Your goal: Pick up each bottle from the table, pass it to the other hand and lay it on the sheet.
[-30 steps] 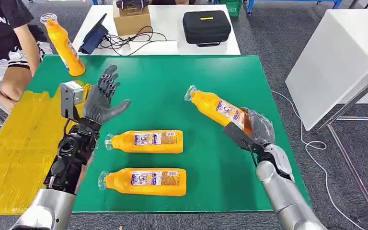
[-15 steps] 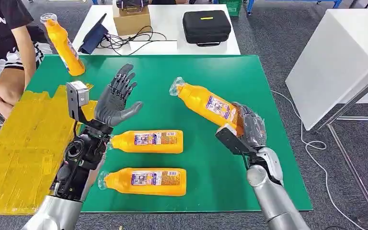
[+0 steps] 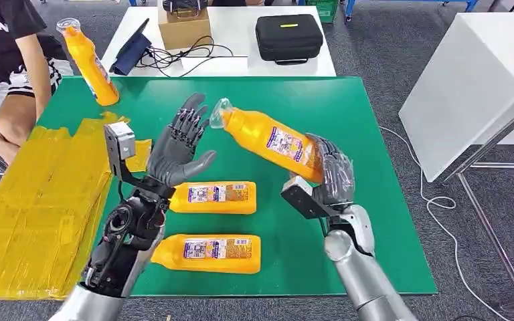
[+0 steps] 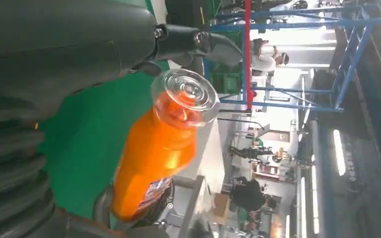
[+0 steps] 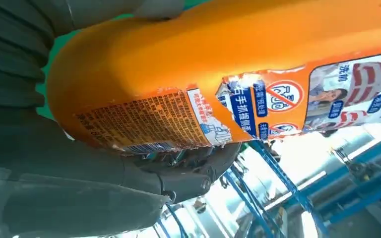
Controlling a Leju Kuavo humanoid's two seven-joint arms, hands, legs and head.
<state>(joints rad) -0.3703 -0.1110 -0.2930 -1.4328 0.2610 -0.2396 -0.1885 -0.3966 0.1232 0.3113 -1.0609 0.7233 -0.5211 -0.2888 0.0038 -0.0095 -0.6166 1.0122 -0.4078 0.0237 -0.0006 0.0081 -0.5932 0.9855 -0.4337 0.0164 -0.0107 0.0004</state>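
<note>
Orange plastic bottle with a clear cap and a printed label (image 3: 268, 138) is held up off the green table top (image 3: 348, 114), tilted, its base wrapped in the fingers of the right hand (image 3: 328, 175) and its cap end pointing toward the left hand (image 3: 176, 146). The left hand is raised with fingers spread and palm turned to the bottle, holding nothing; its fingertips lie just beside the clear cap, though actual contact cannot be told. From the left wrist the cap (image 4: 184, 94) appears near the dark fingers (image 4: 198, 42); from the right wrist the bottle's base end sits against the grey palm.

Two more orange bottles lie flat on the green top below the hands: the nearer-hand one (image 3: 217, 197) partly hidden behind the left wrist, the other (image 3: 207, 253) close to the table's front edge. A fourth orange bottle (image 3: 90, 63) stands upright at the far left corner, beside a seated person (image 3: 10, 60). The yellow taped sheet (image 3: 30, 200) covers the table's left side. Behind stands a white table (image 3: 241, 27) with a black case (image 3: 288, 37), a cardboard box (image 3: 183, 27) and cables (image 3: 174, 55).
</note>
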